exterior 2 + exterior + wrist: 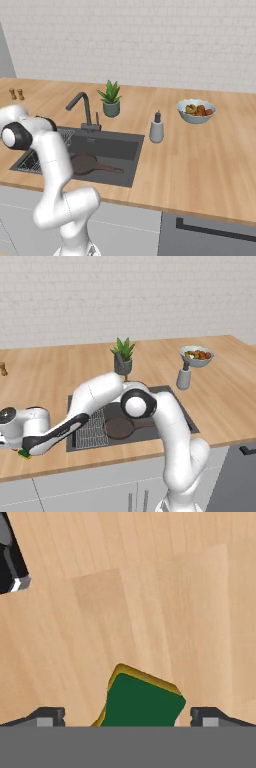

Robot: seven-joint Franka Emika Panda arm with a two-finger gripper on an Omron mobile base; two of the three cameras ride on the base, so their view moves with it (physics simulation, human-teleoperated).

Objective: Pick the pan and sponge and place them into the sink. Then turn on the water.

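The two-finger gripper [127, 716] stands open over the pale wooden counter [150, 602], its dark fingertips [47, 716] spaced either side of the small rectangular green-topped, yellow-based sponge [142, 704], with a gap on each side. Bare smooth wood surrounds the sponge. Farther off, the round dark brown frying pan [119, 427] lies in the dark grey rectangular sink [175, 401], beside its wire grid rack [92, 428].
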